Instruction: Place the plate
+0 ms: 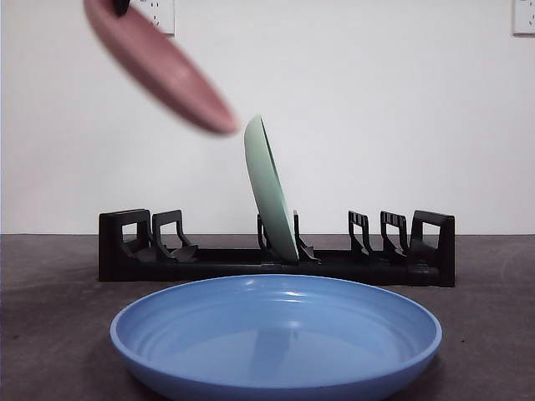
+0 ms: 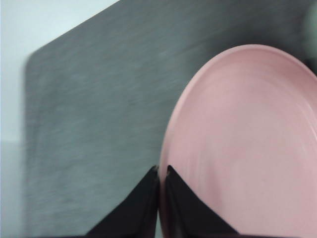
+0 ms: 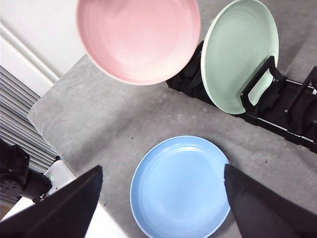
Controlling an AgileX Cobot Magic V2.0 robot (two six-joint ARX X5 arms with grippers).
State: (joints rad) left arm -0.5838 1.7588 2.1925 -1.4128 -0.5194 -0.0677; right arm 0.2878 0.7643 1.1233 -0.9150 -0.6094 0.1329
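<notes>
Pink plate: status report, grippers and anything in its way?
Left gripper shut on pink plate, airborne, tilted above rack. Right gripper open, high over blue plate. Green plate already slotted mid-rack; slots either side free.

- The pink plate is held in the air, tilted, its rim pinched by the left claw.
- It is raised above the black rack, up and to the side of the slot where the green plate stands.

Pink plate motion-blurred, upper end beyond the front view's edge
</notes>
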